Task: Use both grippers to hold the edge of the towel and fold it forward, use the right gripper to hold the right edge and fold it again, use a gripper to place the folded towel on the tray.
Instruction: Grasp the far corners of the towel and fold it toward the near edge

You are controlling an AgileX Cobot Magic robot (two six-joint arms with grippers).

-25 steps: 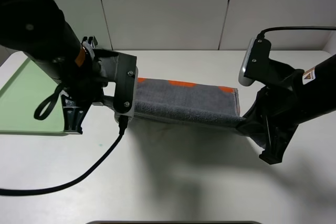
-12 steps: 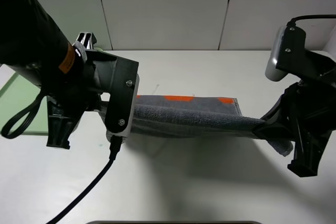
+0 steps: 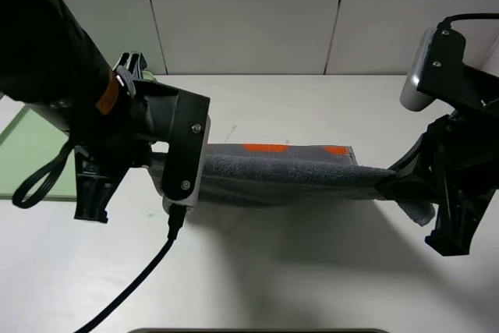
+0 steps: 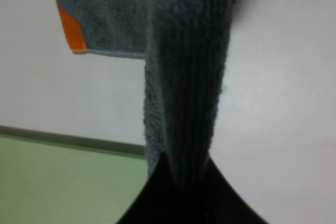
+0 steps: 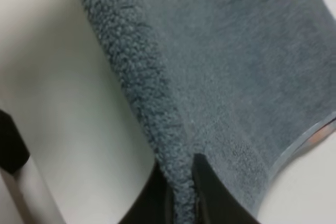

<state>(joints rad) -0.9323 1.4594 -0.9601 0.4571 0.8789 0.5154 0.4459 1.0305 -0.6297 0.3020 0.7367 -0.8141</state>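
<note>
Far left: green tray [image 3: 31,154] on the table [image 3: 312,271], well apart from the work; judged the final drop spot.
Left gripper [image 4: 181,187]: pressed together, pinching the towel [image 4: 184,77] at the left end of its near edge. Its camera mount hides it in the high view.
Middle: towel hangs stretched between the arms, near edge raised. Far edge with orange patches [image 3: 267,147] rests on the table, likely anchoring the fold.
Right gripper [image 5: 181,198]: clamped on the right end of the same edge, with a loose corner drooping beside it.
Step, by judgement: first forward fold underway. Matched grips keep the edge straight.
</note>
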